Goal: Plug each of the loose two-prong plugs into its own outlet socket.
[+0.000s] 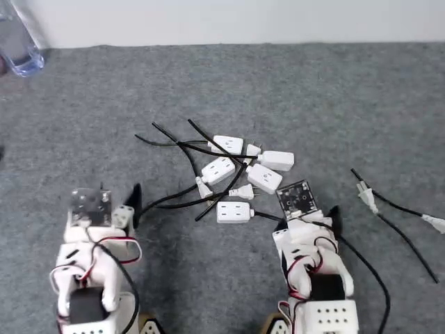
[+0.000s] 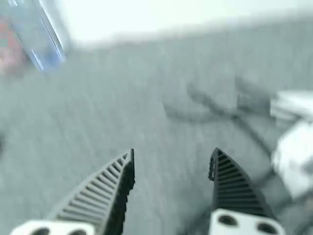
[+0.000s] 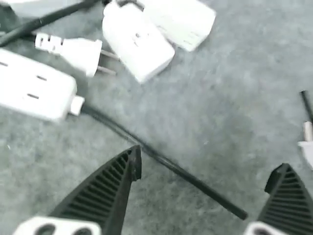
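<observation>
My right pincer point(image 3: 209, 164) stands wide with nothing between its fingers. A black cord point(image 3: 122, 132) crosses the grey carpet point(image 1: 348, 104) beneath the gap. My left pincer point(image 2: 173, 154) is spread wide too, over bare carpet.

From above, the heap of white sockets point(image 1: 218, 169) lies at about eleven o'clock of my right pincer, near it, and at about two o'clock of my left, farther off. Two loose plugs point(image 1: 366, 196) on black leads lie apart from the heap, at about three o'clock of my right pincer.

My right wrist view gives the close detail: a heap plug point(image 3: 73, 51) with two bare prongs just beside the flank of a socket, and slots on two socket faces. My left wrist view is blurred: white shapes and dark cords, too soft to tell apart. The high view gives the whole spread.

I count five sockets in the heap. I am sure of five plugs: three among the sockets and two apart. One clear bottle point(image 1: 17, 42) stands at the table's eleven o'clock corner.
</observation>
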Controlling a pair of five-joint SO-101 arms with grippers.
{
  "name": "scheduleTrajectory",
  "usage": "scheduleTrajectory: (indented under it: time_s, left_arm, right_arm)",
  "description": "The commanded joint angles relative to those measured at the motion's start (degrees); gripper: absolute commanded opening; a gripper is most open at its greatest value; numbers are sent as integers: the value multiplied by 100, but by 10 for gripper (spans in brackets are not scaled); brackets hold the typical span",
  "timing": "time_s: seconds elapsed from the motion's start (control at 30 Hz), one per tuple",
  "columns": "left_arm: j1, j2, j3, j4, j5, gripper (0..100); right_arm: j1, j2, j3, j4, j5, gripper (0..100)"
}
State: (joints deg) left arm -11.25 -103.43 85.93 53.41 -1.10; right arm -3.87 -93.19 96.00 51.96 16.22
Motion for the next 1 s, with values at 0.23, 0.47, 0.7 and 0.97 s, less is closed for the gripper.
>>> scheduleTrajectory:
  time_s: [0.23, 0.47, 0.7, 0.97]
  left_arm:
    - [316, -53, -1341, -422, -88, 243]
    - [290, 677, -2756, -431, -70, 243]
    - [316, 3165, -4558, -431, 360, 243]
    - [651, 5802, -5455, 158, 308, 243]
  right_arm:
    - [523, -462, 88, 163, -79, 376]
    - [523, -505, 79, 259, -79, 376]
    - [523, -505, 79, 242, -79, 376]
    - [523, -505, 79, 233, -70, 376]
